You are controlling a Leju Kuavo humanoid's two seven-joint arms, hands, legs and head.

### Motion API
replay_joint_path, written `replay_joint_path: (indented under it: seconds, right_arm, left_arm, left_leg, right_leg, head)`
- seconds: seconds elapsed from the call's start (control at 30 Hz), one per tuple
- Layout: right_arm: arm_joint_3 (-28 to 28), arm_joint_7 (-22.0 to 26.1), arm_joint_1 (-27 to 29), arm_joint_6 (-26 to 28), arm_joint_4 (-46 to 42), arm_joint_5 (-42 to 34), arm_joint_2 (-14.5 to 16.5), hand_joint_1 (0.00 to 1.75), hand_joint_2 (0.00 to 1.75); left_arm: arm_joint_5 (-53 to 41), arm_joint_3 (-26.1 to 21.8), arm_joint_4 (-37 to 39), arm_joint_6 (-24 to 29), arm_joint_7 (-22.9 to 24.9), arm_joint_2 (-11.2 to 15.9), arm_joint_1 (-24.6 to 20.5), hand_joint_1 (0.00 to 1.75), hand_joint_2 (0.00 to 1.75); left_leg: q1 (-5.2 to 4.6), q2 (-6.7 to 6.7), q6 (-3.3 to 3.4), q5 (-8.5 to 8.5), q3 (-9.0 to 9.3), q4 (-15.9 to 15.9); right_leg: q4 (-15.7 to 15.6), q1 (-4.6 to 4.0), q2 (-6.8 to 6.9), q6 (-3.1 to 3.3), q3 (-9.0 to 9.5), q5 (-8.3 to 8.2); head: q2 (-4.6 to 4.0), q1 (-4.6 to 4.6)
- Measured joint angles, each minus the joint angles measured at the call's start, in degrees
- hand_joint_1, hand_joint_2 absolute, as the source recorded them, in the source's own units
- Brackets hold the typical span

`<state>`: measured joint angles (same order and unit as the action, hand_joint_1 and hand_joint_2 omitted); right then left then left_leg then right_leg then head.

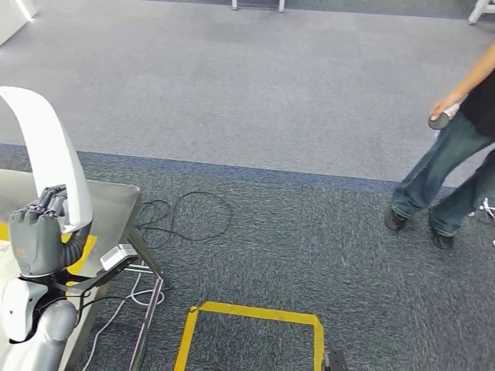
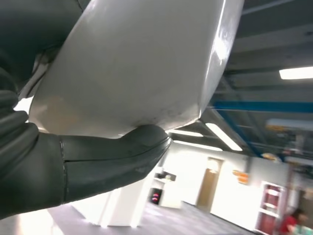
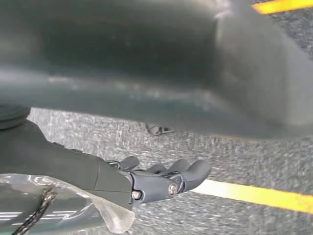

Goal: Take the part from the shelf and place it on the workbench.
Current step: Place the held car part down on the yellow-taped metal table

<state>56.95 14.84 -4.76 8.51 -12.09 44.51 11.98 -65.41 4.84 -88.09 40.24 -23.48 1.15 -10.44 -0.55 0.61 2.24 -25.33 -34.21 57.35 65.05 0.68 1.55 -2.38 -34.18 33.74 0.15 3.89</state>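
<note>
Low at eight o'clock in the head view, the left hand [image 1: 39,236] grips the white curved part [image 1: 49,151], which rises upright out of it toward ten o'clock, above the metal workbench [image 1: 114,212]; the left wrist view shows the thick thumb pressed against the part's glossy underside. Yellow floor tape [image 1: 257,313] outlines a box at six o'clock, black cable [image 1: 186,216] loops beside the bench, and a person's jeans-clad legs [image 1: 443,182] stand at three o'clock. Over grey carpet, the right hand [image 3: 162,178] holds nothing, fingers extended and apart.
</note>
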Motion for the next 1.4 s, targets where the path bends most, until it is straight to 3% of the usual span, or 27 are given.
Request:
replay_joint_path:
  seconds: [0.07, 0.1, 0.13, 0.17, 0.23, 0.3, 0.37, 0.4, 0.47, 0.53, 0.6, 0.63, 0.67, 0.73, 0.8, 0.83, 0.9, 0.97, 1.03, 1.07, 1.1, 1.13, 1.17, 1.2, 1.27, 1.33, 1.4]
  right_arm:
    - [0.0, 0.0, 0.2, 0.0, 0.0, 0.0, 0.0, 0.00, 0.00]
    - [0.0, 0.0, 0.3, 0.0, 0.0, -0.1, 0.0, 0.00, 0.00]
    - [0.0, 0.0, 0.4, 0.0, 0.0, -0.1, 0.0, 0.00, 0.00]
    - [0.0, 0.0, 0.4, 0.0, 0.0, -0.1, 0.0, 0.00, 0.00]
    - [0.0, 0.0, 0.4, 0.0, 0.0, 0.0, 0.0, 0.00, 0.00]
    - [0.0, 0.0, 0.3, 0.0, 0.0, 0.0, 0.0, 0.00, 0.00]
    - [0.0, 0.0, 0.3, 0.0, 0.0, 0.1, 0.0, 0.00, 0.00]
    - [0.0, 0.0, 0.3, 0.0, 0.0, 0.1, 0.0, 0.00, 0.00]
    - [0.0, 0.1, 0.3, 0.0, 0.0, 0.2, 0.1, 0.00, 0.00]
    - [0.0, 0.1, 0.4, 0.1, 0.0, 0.2, 0.1, 0.00, 0.00]
    - [0.0, 0.0, 0.6, 0.1, 0.0, 0.2, 0.1, 0.00, 0.00]
    - [0.0, 0.0, 0.6, 0.1, 0.0, 0.2, 0.1, 0.00, 0.00]
    - [0.0, 0.0, 0.6, 0.1, 0.0, 0.2, 0.1, 0.00, 0.00]
    - [0.0, 0.0, 0.5, 0.1, 0.0, 0.2, 0.1, 0.00, 0.00]
    - [0.0, 0.0, 0.4, 0.1, 0.0, 0.2, 0.1, 0.00, 0.00]
    - [0.0, 0.0, 0.4, 0.1, 0.0, 0.2, 0.1, 0.00, 0.00]
    - [0.0, 0.1, 0.2, 0.1, 0.0, 0.2, 0.1, 0.00, 0.00]
    - [0.0, 0.1, 0.0, 0.0, 0.0, 0.2, 0.1, 0.00, 0.00]
    - [0.0, 0.1, 0.0, 0.0, 0.0, 0.2, 0.1, 0.00, 0.00]
    - [0.0, 0.0, 0.2, 0.0, 0.0, 0.2, 0.1, 0.00, 0.00]
    - [0.0, 0.0, 0.3, 0.0, 0.0, 0.2, 0.1, 0.00, 0.00]
    - [0.0, 0.0, 0.4, 0.0, 0.0, 0.3, 0.1, 0.00, 0.00]
    - [0.0, 0.0, 0.4, 0.0, 0.0, 0.3, 0.1, 0.00, 0.00]
    - [0.0, 0.0, 0.4, 0.0, 0.0, 0.3, 0.1, 0.00, 0.00]
    - [0.0, 0.0, 0.4, -0.1, 0.0, 0.3, 0.1, 0.00, 0.00]
    - [0.0, 0.0, 0.4, -0.2, 0.0, 0.3, 0.1, 0.00, 0.00]
    - [0.0, 0.0, 0.4, -0.3, 0.0, 0.3, 0.1, 0.00, 0.00]
  left_arm:
    - [-0.2, 0.5, 0.1, 0.0, 0.5, 0.1, 0.0, 1.75, 1.75]
    - [-0.3, 0.8, 0.2, 0.0, 0.9, 0.1, 0.0, 1.75, 1.75]
    - [-0.5, 1.0, 0.3, 0.0, 1.3, 0.2, 0.1, 1.75, 1.75]
    - [-0.5, 1.2, 0.3, 0.0, 1.6, 0.3, 0.1, 1.75, 1.75]
    - [-0.6, 1.4, 0.4, 0.0, 2.0, 0.5, 0.0, 1.75, 1.75]
    - [-0.6, 1.5, 0.4, 0.0, 2.3, 0.7, -0.1, 1.75, 1.75]
    - [-0.7, 1.6, 0.5, 0.0, 2.7, 1.0, -0.1, 1.75, 1.75]
    - [-0.6, 1.6, 0.5, 0.0, 2.9, 1.2, -0.1, 1.75, 1.75]
    - [-0.6, 1.8, 0.6, 0.0, 3.2, 1.6, -0.3, 1.75, 1.75]
    - [-0.6, 2.1, 0.7, 0.0, 3.4, 1.9, -0.5, 1.75, 1.75]
    - [-0.5, 2.4, 0.9, 0.0, 3.6, 2.0, -0.4, 1.75, 1.75]
    - [-0.5, 2.5, 1.0, 0.0, 3.6, 2.2, -0.4, 1.75, 1.75]
    - [-0.5, 2.5, 1.1, 0.0, 3.7, 2.3, -0.4, 1.75, 1.75]
    - [-0.4, 2.6, 1.2, 0.0, 3.8, 2.5, -0.5, 1.75, 1.75]
    - [-0.4, 2.7, 1.2, 0.0, 3.9, 2.6, -0.8, 1.75, 1.75]
    - [-0.4, 2.8, 1.3, 0.0, 3.9, 2.6, -0.9, 1.75, 1.75]
    - [-0.4, 2.8, 1.3, 0.0, 4.0, 2.9, -0.9, 1.75, 1.75]
    - [-0.4, 2.9, 1.3, 0.1, 4.0, 3.0, -1.0, 1.75, 1.75]
    - [-0.3, 3.0, 1.4, 0.1, 4.0, 3.0, -1.2, 1.75, 1.75]
    - [-0.3, 3.0, 1.4, 0.1, 4.0, 3.0, -1.2, 1.75, 1.75]
    - [-0.4, 3.2, 1.5, 0.1, 4.0, 2.9, -1.1, 1.75, 1.75]
    - [-0.4, 3.3, 1.6, 0.1, 4.0, 2.9, -1.0, 1.75, 1.75]
    - [-0.4, 3.5, 1.7, 0.1, 4.1, 2.9, -1.0, 1.75, 1.75]
    - [-0.4, 3.6, 1.8, 0.1, 4.1, 2.9, -1.0, 1.75, 1.75]
    - [-0.4, 3.8, 1.9, 0.1, 4.1, 2.9, -1.1, 1.75, 1.75]
    - [-0.4, 4.0, 2.0, 0.1, 4.1, 2.9, -1.3, 1.75, 1.75]
    - [-0.4, 4.0, 2.2, 0.1, 4.2, 3.0, -1.3, 1.75, 1.75]
  left_leg:
    - [-0.06, -1.70, 0.27, -0.05, 0.04, 0.0]
    - [-0.10, -2.69, 0.29, -0.07, 0.10, 0.0]
    - [-0.12, -3.65, 0.29, -0.10, 0.22, 0.1]
    - [-0.12, -4.55, 0.23, -0.16, 0.38, 0.1]
    - [-0.09, -6.16, -0.06, -0.39, 0.47, 0.3]
    - [0.11, -7.63, -0.65, -0.44, 0.04, 0.6]
    - [0.44, -9.07, -1.37, -0.27, -0.39, 0.6]
    - [0.45, -8.75, -1.69, -0.42, -0.54, 0.8]
    - [0.30, -5.60, -2.29, -2.36, -1.98, 4.0]
    - [0.39, -2.11, -2.86, -5.84, -5.41, 11.2]
    - [0.72, -1.26, -3.29, -7.34, -8.28, 16.8]
    - [0.87, -1.06, -3.42, -6.54, -8.33, 16.7]
    - [0.96, -0.75, -3.45, -4.81, -7.23, 14.4]
    - [0.69, 1.48, -3.14, -1.05, -3.10, 6.3]
    - [0.15, 3.49, -2.52, 0.24, -0.60, 1.1]
    - [-0.11, 3.65, -2.24, -0.03, -0.43, 0.6]
    - [0.00, 2.27, -1.67, 0.07, -0.39, 0.2]
    - [0.39, 0.95, -0.98, 0.25, 0.03, -0.2]
    - [0.61, -0.36, -0.52, 0.27, 0.22, -0.4]
    - [0.61, -1.14, -0.42, 0.24, 0.21, -0.4]
    - [0.61, -1.98, -0.39, 0.22, 0.24, -0.4]
    - [0.62, -2.88, -0.40, 0.19, 0.29, -0.3]
    - [0.67, -3.76, -0.47, 0.13, 0.37, -0.3]
    - [0.76, -4.60, -0.62, 0.03, 0.45, -0.2]
    - [0.84, -6.10, -1.18, -0.30, 0.27, 0.4]
    - [0.92, -7.45, -1.90, -0.34, -0.29, 0.8]
    - [1.15, -8.55, -2.55, -0.16, -0.64, 0.7]
  right_leg:
    - [7.8, -0.05, -1.30, 0.00, -4.45, 2.50]
    - [9.4, -0.08, -1.45, 0.05, -5.77, 2.25]
    - [8.7, -0.10, -1.59, 0.17, -5.99, 0.84]
    - [5.8, -0.09, -1.91, 0.31, -5.05, -1.45]
    - [-2.4, 0.25, -4.73, 0.53, -1.67, -5.60]
    - [-6.7, 0.49, -7.23, 0.61, 0.43, -6.64]
    - [-7.1, 0.38, -6.59, 0.89, 0.86, -6.42]
    - [-7.4, 0.38, -5.83, 1.16, 1.05, -6.49]
    - [-7.9, 0.44, -4.13, 1.83, 1.58, -6.56]
    - [-8.0, 0.28, -2.30, 2.30, 1.97, -6.32]
    - [-8.0, 0.20, -0.46, 2.43, 2.21, -5.98]
    - [-8.0, 0.20, 0.38, 2.41, 2.36, -5.82]
    - [-8.0, 0.20, 1.17, 2.36, 2.58, -5.64]
    - [-8.0, 0.06, 2.57, 2.04, 3.16, -5.17]
    - [-7.9, -0.27, 3.80, 1.49, 3.53, -4.69]
    - [-8.0, -0.41, 4.43, 1.23, 3.65, -4.52]
    - [-8.0, -0.39, 5.20, 0.67, 4.00, -4.09]
    - [-5.5, -0.21, 2.80, 0.20, 3.12, -2.37]
    - [1.7, -0.06, -0.50, 0.02, -0.56, 1.00]
    - [5.9, -0.04, -1.16, -0.03, -2.90, 2.44]
    - [8.8, -0.05, -1.39, -0.06, -4.73, 2.96]
    - [9.5, -0.04, -1.48, -0.06, -5.62, 2.30]
    - [7.9, -0.01, -1.60, -0.02, -5.34, 0.49]
    - [4.2, 0.08, -2.05, -0.01, -4.03, -2.03]
    - [-3.5, 0.53, -4.91, -0.06, -0.77, -5.37]
    - [-6.5, 0.74, -6.72, 0.12, 0.74, -5.81]
    - [-6.7, 0.67, -5.52, 0.71, 1.00, -5.84]
  head:
    - [0.00, 0.05]
    - [0.00, 0.05]
    - [0.00, 0.04]
    - [0.00, 0.04]
    - [0.00, 0.02]
    - [0.00, -0.01]
    - [0.00, -0.02]
    - [0.00, -0.01]
    - [0.00, -0.36]
    - [0.00, -0.70]
    - [0.00, -0.72]
    - [0.00, -0.72]
    - [0.00, -0.73]
    - [0.00, -0.74]
    - [0.00, -0.73]
    - [0.00, -0.75]
    - [0.00, -0.75]
    - [0.00, -0.55]
    - [0.00, -0.26]
    - [0.00, -0.17]
    - [0.00, -0.18]
    - [0.00, -0.16]
    - [0.00, -0.17]
    - [0.00, -0.16]
    - [0.00, -0.20]
    - [0.00, -0.23]
    - [0.00, -0.22]
